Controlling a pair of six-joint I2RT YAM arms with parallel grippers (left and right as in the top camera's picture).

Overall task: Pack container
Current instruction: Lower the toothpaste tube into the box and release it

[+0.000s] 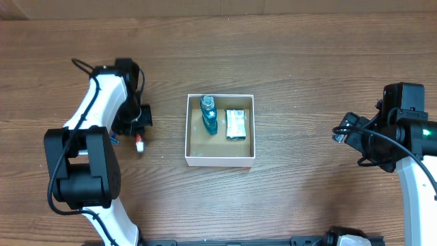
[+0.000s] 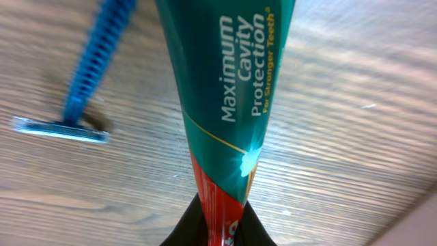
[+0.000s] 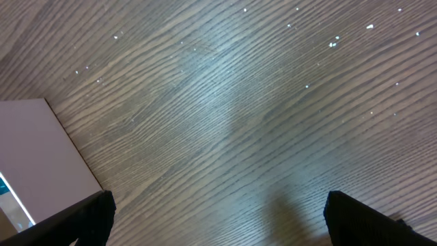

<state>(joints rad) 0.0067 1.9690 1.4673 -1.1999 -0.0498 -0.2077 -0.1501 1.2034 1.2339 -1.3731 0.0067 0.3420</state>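
The container is a square white-walled box with a brown floor at the table's middle. In it lie a teal bottle and a green packet. My left gripper is left of the box, low over the table. In the left wrist view it is shut on the red end of a teal toothpaste tube. The tube's white and red end shows in the overhead view. My right gripper is open and empty, right of the box; its fingers frame bare wood.
A blue disposable razor lies on the wood just left of the tube. The container's outer white wall shows at the left of the right wrist view. The table is brown wood.
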